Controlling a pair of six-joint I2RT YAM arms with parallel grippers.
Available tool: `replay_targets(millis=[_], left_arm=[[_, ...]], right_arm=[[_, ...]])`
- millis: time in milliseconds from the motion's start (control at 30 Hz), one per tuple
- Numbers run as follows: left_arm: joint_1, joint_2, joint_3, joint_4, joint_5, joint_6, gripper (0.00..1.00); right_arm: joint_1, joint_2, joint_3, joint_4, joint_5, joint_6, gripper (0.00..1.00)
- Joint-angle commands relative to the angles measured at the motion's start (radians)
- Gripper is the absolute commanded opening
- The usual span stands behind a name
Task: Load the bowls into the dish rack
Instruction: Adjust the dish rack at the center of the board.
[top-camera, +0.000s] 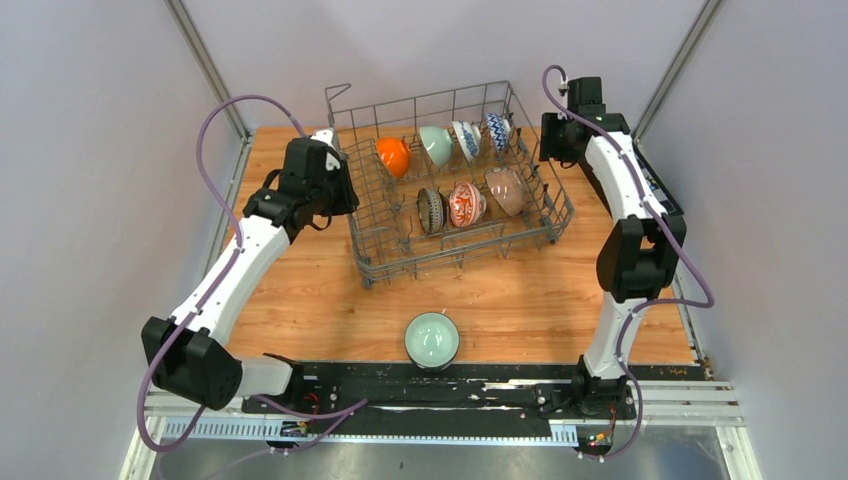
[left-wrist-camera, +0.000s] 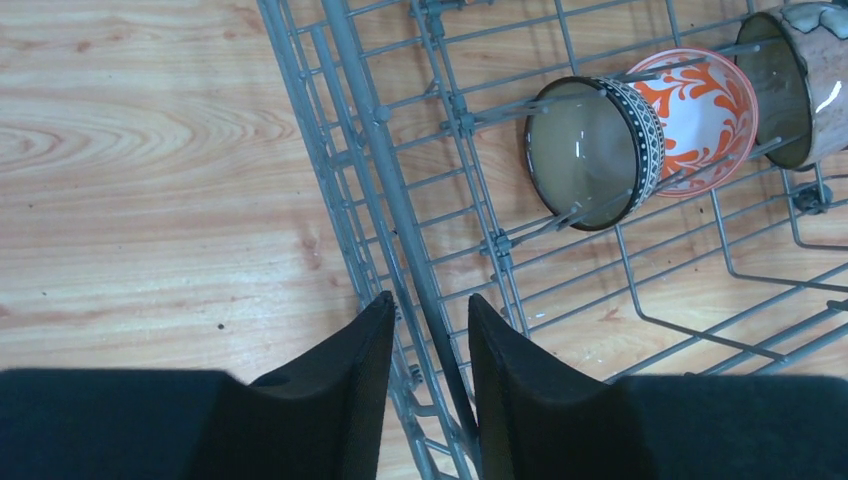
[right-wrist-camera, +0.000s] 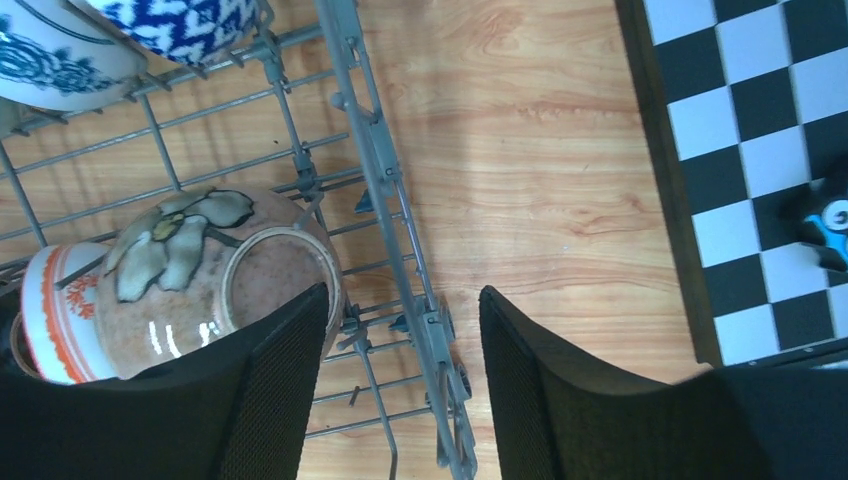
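Straddling the dish rack (left-wrist-camera: 397, 200) wall (left end effector (left-wrist-camera: 430, 330)).

A pale wooden tabletop (top-camera: 520, 300) sits between plain lilac-grey walls (top-camera: 80, 120) under even light.

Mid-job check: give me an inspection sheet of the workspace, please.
Surface: wooden table; no spills seen.
Job's things: rack holds seven bowls on edge; lone pale green bowl sits upright on the table, near the arm bases.
Clutter: chequered board right of the rack.
Grippers: left gripper open, astride the rack's left wall; right gripper open, astride its right wall.
Cables: purple cables loop along both arms.
Surroundings: plain walls; nothing else seen.
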Motion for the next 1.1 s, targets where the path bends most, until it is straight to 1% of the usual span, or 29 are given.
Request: replay_targets(millis=[0, 33, 167, 200, 233, 267, 300, 333, 500, 633, 733, 867, 967, 1067], left_arm=[[0.009, 0.017, 0.02, 0.02, 0.026, 0.01, 0.32], [0.009, 0.018, 0.021, 0.021, 0.026, 0.009, 0.3], [0.009, 0.022, 0.025, 0.014, 0.025, 0.016, 0.19], [0.009, 0.023, 0.03, 0.01, 0.021, 0.018, 0.16], [0.009, 0.024, 0.033, 0.006, 0.019, 0.022, 0.12], [0.009, 0.026, 0.041, 0.0, 0.016, 0.025, 0.07], [0.009, 0.03, 0.049, -0.008, 0.013, 0.029, 0.03], [0.009, 0.032, 0.058, -0.017, 0.007, 0.033, 0.0], [0.008, 0.063, 0.099, -0.024, -0.017, 0.032, 0.0], [0.01, 0.124, 0.183, -0.054, -0.035, 0.054, 0.0], [0.01, 0.172, 0.268, -0.079, -0.019, 0.069, 0.0], [0.009, 0.235, 0.342, -0.094, 0.025, 0.077, 0.0], [0.009, 0.279, 0.391, -0.09, 0.056, 0.088, 0.0], [0.009, 0.338, 0.464, -0.106, 0.075, 0.097, 0.0]], right_arm=[[-0.033, 0.06, 0.031, -0.062, -0.092, 0.008, 0.58], [-0.033, 0.067, 0.028, -0.062, -0.093, 0.009, 0.57], [-0.036, 0.083, 0.009, -0.057, -0.108, 0.015, 0.45], [-0.037, 0.085, 0.002, -0.054, -0.115, 0.018, 0.38], [-0.037, 0.086, -0.002, -0.055, -0.119, 0.024, 0.29], [-0.037, 0.083, -0.007, -0.056, -0.119, 0.032, 0.16], [-0.037, 0.075, -0.017, -0.056, -0.118, 0.038, 0.05], [-0.037, 0.063, -0.032, -0.053, -0.114, 0.048, 0.03], [-0.035, -0.047, -0.182, 0.031, -0.108, 0.108, 0.03], [-0.035, -0.163, -0.344, 0.102, -0.096, 0.153, 0.02], [-0.035, -0.292, -0.481, 0.173, -0.066, 0.174, 0.02], [-0.034, -0.437, -0.647, 0.24, -0.035, 0.194, 0.02], [-0.032, -0.523, -0.767, 0.283, -0.051, 0.225, 0.02], [-0.025, -0.58, -0.837, 0.319, -0.027, 0.236, 0.02]])
